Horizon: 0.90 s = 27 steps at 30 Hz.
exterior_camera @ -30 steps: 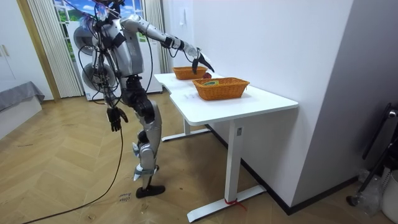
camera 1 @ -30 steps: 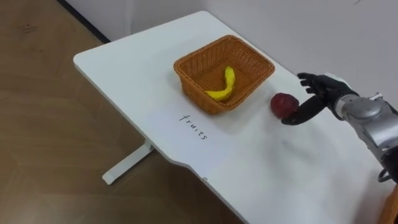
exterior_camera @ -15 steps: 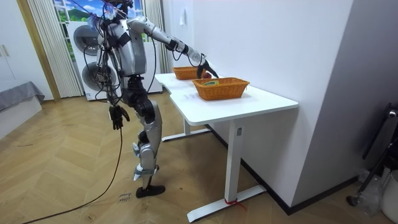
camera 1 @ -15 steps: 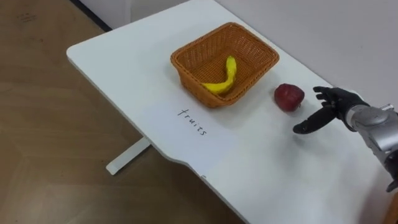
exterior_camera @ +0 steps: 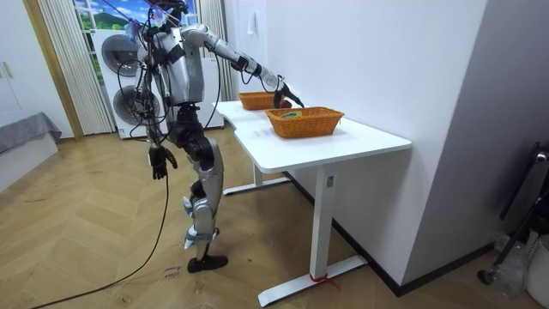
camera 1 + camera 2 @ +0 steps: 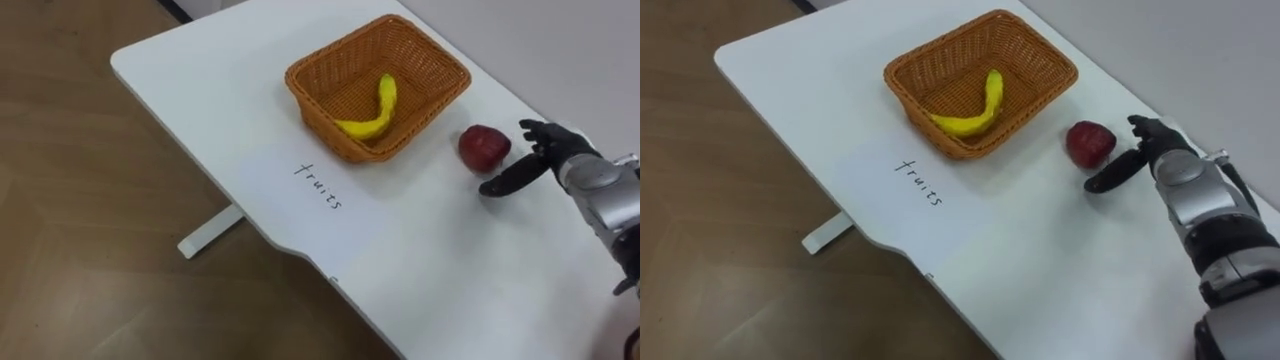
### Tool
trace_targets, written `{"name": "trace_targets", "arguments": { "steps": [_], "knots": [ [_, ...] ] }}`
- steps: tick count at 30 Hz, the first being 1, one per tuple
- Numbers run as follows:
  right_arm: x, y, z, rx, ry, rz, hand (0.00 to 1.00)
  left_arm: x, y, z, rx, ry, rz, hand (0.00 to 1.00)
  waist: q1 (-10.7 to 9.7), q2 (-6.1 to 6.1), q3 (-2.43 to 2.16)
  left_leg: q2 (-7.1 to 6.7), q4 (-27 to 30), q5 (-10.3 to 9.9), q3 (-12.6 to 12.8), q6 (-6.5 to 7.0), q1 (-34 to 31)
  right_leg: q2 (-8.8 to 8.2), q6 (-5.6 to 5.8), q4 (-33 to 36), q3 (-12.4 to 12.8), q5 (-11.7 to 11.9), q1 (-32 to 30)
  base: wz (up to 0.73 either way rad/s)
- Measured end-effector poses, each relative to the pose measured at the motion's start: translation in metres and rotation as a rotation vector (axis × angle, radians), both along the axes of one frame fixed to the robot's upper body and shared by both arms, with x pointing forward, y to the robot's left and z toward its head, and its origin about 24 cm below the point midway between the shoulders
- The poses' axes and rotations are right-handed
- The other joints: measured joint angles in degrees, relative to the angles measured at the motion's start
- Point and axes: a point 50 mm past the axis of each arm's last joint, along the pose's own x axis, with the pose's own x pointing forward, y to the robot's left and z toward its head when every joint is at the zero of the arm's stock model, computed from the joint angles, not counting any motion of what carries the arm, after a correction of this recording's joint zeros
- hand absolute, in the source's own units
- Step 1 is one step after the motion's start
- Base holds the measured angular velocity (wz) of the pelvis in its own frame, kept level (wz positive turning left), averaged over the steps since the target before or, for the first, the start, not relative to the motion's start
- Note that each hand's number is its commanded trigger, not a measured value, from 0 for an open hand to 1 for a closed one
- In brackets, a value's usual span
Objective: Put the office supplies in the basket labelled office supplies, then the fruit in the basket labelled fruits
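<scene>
Apple (image 6: 484,147) was sitting loose on the white table (image 6: 220,90), just to the right of the wicker basket (image 6: 322,118), so it wasn't sorted yet. A banana (image 6: 375,112) was already lying in that basket, with the handwritten "fruits" label (image 6: 318,185) on the near side of it.

The right hand (image 6: 553,157) was just right of the apple. It was spread wide, with the thumb low and reaching toward the fruit and the other fingers fanned out above. It wasn't wrapped around anything, and as far as I could tell there was a sliver of gap between thumb and apple.

In the room view the robot stood at the table's near edge with that arm stretched out far. The left hand (image 5: 158,160) hung by its hip, too small to tell its state. A second basket (image 5: 306,123) sat closer to the camera.

My worry from here is that a round apple on a slick tabletop rolls easily. If the thumb bumps it before the fingers close around it, it could scoot toward the far edge or knock against the basket wall. The arm looked nearly fully extended too, so a shallow fingertip grab might slip on the lift over the rim.
</scene>
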Motion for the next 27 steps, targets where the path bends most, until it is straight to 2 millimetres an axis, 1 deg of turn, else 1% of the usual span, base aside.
{"name": "trace_targets", "arguments": {
  "steps": [4, 11, 16, 17, 24, 27],
  "knots": [
    [0.002, 0.000, 0.004, -0.035, -0.012, 0.003, 0.00, 0.001, 0.001, 0.000, 0.007, -0.010, -0.003, 0.00, 0.1, 0.24, -0.11, -0.08, 0.2, 0.0, 0.0, 0.03, -0.6, -0.10, -0.07, 0.1, 0.2, 0.0, -0.6, -0.05],
    [0.012, 0.003, 0.019, -0.049, -0.071, 0.006, 0.00, 0.003, 0.001, 0.000, 0.002, -0.014, -0.002, 0.00, 0.1, 0.22, -0.12, -0.11, 0.3, 0.0, 0.1, 0.04, -0.5, -0.13, -0.09, 0.1, 0.2, 0.1, -0.5, 0.00],
    [0.017, 0.005, 0.026, -0.050, -0.095, 0.012, 0.00, 0.003, 0.001, -0.001, 0.003, -0.018, -0.007, 0.00, -0.2, 0.22, -0.12, -0.07, 0.4, 0.0, 0.0, 0.04, -0.4, -0.19, -0.08, 0.5, 0.2, 0.1, -0.5, 0.00],
    [0.017, 0.006, 0.027, -0.050, -0.099, 0.017, 0.00, 0.004, 0.000, -0.001, 0.003, -0.019, -0.013, 0.00, -0.2, 0.30, -0.06, 0.03, 0.4, 0.0, 0.1, 0.05, -0.2, -0.22, -0.08, 0.9, 0.2, 0.1, -0.5, 0.00],
    [0.017, 0.007, 0.027, -0.048, -0.100, 0.021, 0.00, 0.005, 0.000, -0.001, -0.005, -0.024, -0.026, 0.00, 0.2, 0.35, -0.03, 0.05, 0.4, 0.0, -0.3, 0.02, -0.2, -0.18, -0.08, 1.0, -0.3, 0.1, -0.5, 0.01],
    [0.017, 0.007, 0.027, -0.049, -0.099, 0.021, 0.00, 0.005, -0.001, -0.001, -0.022, -0.024, -0.029, 0.00, 0.4, 0.33, -0.05, 0.03, 0.4, 0.1, -0.4, -0.01, -0.4, -0.21, -0.08, 1.0, -0.9, 0.1, -0.5, 0.04]
  ]
}}
